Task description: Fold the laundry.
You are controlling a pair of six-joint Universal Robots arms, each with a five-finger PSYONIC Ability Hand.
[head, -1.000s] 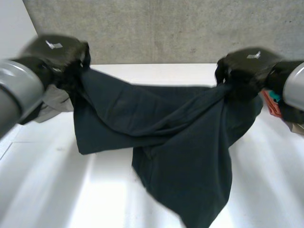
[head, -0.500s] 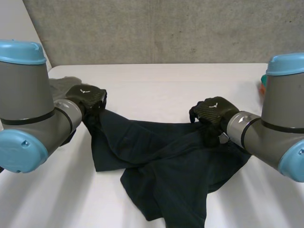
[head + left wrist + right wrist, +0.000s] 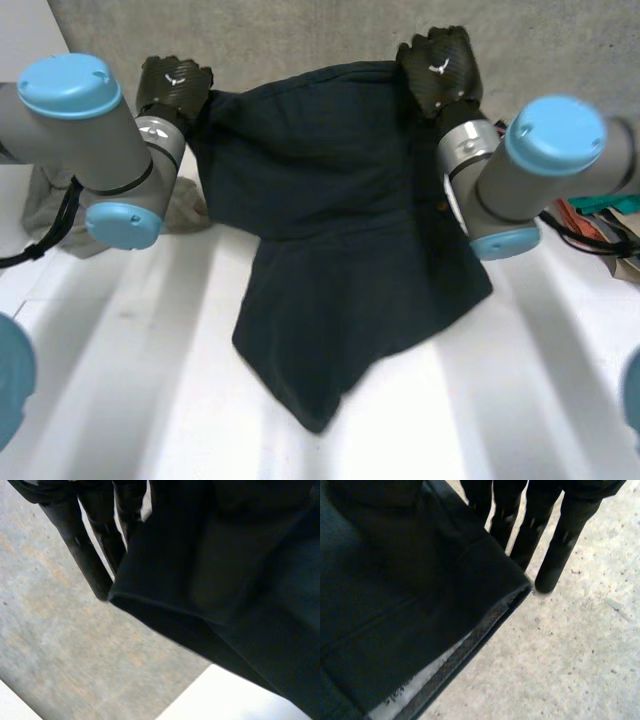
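A dark navy garment (image 3: pixel 330 230) hangs spread between my two raised hands, its lower part trailing down onto the white table (image 3: pixel 120 390). My left hand (image 3: pixel 172 85) holds one upper corner and my right hand (image 3: pixel 440 65) the other, both up in front of the concrete wall. In the left wrist view, the garment's hemmed corner (image 3: pixel 225 570) lies along my straight fingers (image 3: pixel 85 555). The right wrist view has the other corner (image 3: pixel 395 590), with its light inner lining, against straight fingers (image 3: pixel 560 535). The thumbs are hidden by cloth.
A grey garment (image 3: pixel 185 205) lies crumpled at the table's left side, behind my left arm. Orange and teal items (image 3: pixel 600 210) sit at the right edge. The concrete wall (image 3: pixel 300 40) stands just behind the table.
Both hands dipped toward the table and then swung up and back to the wall. The garment went from bunched and twisted to spread wide between them.
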